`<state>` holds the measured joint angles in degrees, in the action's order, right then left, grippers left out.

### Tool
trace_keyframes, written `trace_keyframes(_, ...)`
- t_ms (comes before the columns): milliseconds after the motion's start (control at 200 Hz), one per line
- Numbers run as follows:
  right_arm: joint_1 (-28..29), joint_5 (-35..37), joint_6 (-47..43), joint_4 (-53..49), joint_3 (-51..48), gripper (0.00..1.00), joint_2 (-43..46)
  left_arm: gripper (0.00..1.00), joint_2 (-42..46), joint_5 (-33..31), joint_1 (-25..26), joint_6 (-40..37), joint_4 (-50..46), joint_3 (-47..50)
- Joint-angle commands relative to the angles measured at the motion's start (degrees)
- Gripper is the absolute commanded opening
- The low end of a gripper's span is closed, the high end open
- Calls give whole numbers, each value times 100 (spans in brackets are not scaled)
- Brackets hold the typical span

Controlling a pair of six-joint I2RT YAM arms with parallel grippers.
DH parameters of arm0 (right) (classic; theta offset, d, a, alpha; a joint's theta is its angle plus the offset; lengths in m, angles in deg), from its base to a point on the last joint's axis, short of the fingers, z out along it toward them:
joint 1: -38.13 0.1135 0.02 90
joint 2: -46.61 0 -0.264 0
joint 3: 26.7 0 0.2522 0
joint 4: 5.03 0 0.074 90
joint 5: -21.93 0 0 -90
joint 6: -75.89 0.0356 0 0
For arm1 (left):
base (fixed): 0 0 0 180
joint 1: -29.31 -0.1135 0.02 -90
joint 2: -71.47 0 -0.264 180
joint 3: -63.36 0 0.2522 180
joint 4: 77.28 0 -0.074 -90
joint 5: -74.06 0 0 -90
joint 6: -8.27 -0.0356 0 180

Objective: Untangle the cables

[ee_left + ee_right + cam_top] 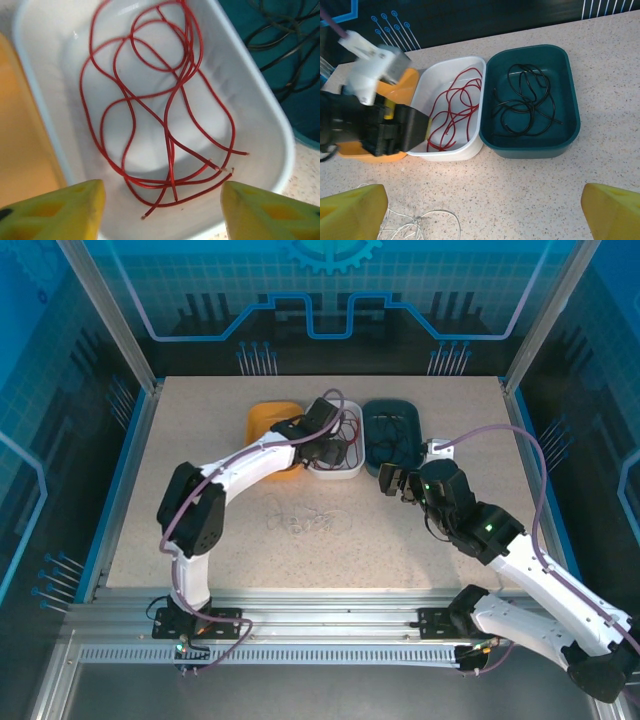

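Red cables point(155, 100) lie looped in a white tray point(280, 130), also seen from the right wrist point(452, 112). My left gripper point(162, 200) hangs open just above that tray's near end, with nothing between its yellow fingers point(60, 210). Black cables point(527, 102) coil inside a teal tray point(535, 147) to the right. Pale whitish cables point(305, 520) lie tangled on the bare table in front of the trays, and their edge shows at the right wrist view's lower left point(415, 222). My right gripper point(482, 210) is open above the table, near the teal tray's front.
An orange tray point(268, 420) stands left of the white tray, partly under the left arm point(240, 465). Aluminium frame posts and blue panels wall in the speckled table point(450, 540). A lilac hose point(520, 435) arcs above the right side.
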<state>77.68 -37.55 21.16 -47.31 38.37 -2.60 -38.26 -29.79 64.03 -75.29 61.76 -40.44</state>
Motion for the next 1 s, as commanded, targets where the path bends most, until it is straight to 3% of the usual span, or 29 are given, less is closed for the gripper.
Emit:
trace_keyframes(0, -79, 349, 220, -118, -13, 100, -18, 82, 850, 41, 11, 423, -96, 217)
trace_keyframes(60, -84, 399, 273, -136, -32, 100, -27, 99, 1185, 16, 8, 541, -38, 424)
trace_keyframes(395, -116, 274, 420, -224, 20, 100, -406, 99, 3129, -114, 11, 1306, 72, 2136)
trace_keyframes(590, -158, 142, 420, -198, 63, 100, -672, 99, 4405, -588, -16, 1824, 168, 3415)
trace_keyframes(780, -171, -112, 373, -114, 174, 100, -992, 99, 5235, -1131, -139, 2291, -239, 4189)
trace_keyframes(996, -143, -754, 272, -78, 491, 100, -1705, 99, 5926, -1125, -366, 3068, 73, 5057)
